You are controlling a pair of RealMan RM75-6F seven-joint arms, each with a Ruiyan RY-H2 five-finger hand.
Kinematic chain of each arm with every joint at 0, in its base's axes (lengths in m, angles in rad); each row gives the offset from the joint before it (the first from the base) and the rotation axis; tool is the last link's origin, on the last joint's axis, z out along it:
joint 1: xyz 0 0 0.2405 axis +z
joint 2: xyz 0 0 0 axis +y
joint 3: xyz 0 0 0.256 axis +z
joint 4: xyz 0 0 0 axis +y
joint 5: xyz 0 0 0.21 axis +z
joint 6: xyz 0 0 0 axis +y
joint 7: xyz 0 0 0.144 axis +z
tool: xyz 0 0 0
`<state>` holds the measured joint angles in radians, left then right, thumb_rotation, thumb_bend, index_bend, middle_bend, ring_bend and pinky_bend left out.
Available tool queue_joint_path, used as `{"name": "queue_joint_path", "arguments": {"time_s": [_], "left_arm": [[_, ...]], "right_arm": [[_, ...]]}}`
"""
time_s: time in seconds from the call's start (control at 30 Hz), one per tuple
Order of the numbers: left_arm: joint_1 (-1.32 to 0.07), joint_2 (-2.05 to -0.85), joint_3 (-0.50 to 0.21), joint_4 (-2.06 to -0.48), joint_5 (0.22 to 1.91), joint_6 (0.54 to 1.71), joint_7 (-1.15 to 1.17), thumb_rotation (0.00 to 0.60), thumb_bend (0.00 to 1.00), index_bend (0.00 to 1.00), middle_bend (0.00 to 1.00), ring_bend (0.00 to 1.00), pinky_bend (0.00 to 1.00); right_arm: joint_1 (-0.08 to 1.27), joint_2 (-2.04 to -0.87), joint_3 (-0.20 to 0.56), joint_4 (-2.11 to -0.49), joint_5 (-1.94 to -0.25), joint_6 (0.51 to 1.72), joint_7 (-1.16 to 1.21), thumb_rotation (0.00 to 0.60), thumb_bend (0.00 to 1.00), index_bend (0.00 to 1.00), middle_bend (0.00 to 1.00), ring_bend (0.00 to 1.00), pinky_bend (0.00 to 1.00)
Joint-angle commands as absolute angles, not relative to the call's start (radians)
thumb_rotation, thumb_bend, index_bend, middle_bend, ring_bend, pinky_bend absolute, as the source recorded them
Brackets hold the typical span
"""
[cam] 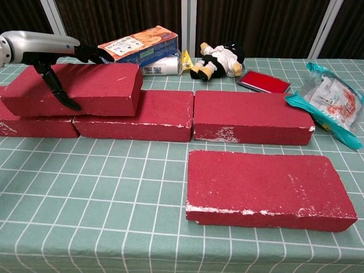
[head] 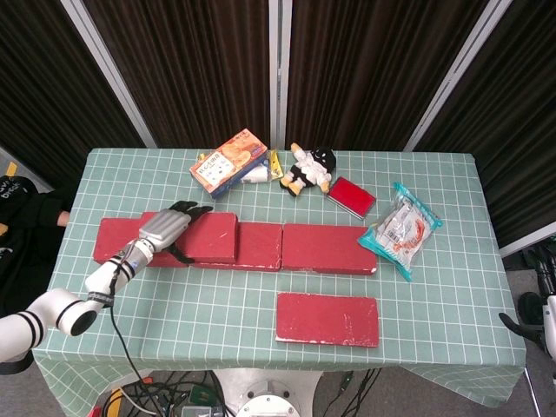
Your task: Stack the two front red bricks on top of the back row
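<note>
Three red bricks form the back row: left (cam: 34, 126), middle (cam: 142, 116) and right (cam: 253, 118). A fourth red brick (head: 208, 236) (cam: 85, 88) lies on top of the row, across the left and middle bricks. My left hand (head: 169, 226) (cam: 42, 48) grips this top brick at its left part, thumb (cam: 57, 88) down the front face and fingers over the top. One more red brick (head: 327, 319) (cam: 267, 190) lies flat alone near the table's front, right of centre. My right hand shows at the right edge of the head view.
Behind the row lie an orange snack box (head: 230, 161), a plush doll (head: 308, 169), a small red box (head: 352, 196) and a snack bag (head: 401, 228) at the right. The green checked tablecloth (head: 200, 304) covers the table.
</note>
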<state>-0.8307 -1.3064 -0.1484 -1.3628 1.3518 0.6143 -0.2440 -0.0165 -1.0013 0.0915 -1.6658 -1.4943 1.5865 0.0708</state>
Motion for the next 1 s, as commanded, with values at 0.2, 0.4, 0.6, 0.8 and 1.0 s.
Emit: {"name": "queue_joint_path", "arguments": {"time_s": [0.2,0.4,0.6,0.8,1.0], "left_arm": [[-0.842,-1.313,-0.131,-1.345,1.358,0.611,-0.248,0.600,0.05,0.05,0.23,0.00,0.00],[-0.851,-1.315,-0.121,-1.336,1.367,0.614,-0.247,0.600,0.05,0.05,0.23,0.00,0.00],[-0.853,-1.319,-0.116,-1.325,1.367,0.613,-0.275,0.600,0.05,0.05,0.23,0.00,0.00],[-0.856,-1.326,-0.106,-1.310,1.379,0.611,-0.312,0.600,0.05,0.05,0.23,0.00,0.00],[-0.862,-1.333,-0.097,-1.296,1.399,0.617,-0.333,0.600,0.05,0.05,0.23,0.00,0.00]], "right_arm": [[-0.013,-1.006,0.091,-1.660,-1.489,1.577,0.073,0.600,0.02,0.00,0.00,0.00,0.00],[-0.011,-1.010,0.093,-1.655,-1.480,1.570,0.074,0.600,0.02,0.00,0.00,0.00,0.00],[-0.010,-1.011,0.093,-1.655,-1.473,1.563,0.069,0.600,0.02,0.00,0.00,0.00,0.00],[-0.008,-1.009,0.094,-1.661,-1.471,1.561,0.062,0.600,0.02,0.00,0.00,0.00,0.00],[-0.006,-1.011,0.093,-1.663,-1.471,1.556,0.055,0.600,0.02,0.00,0.00,0.00,0.00]]}}
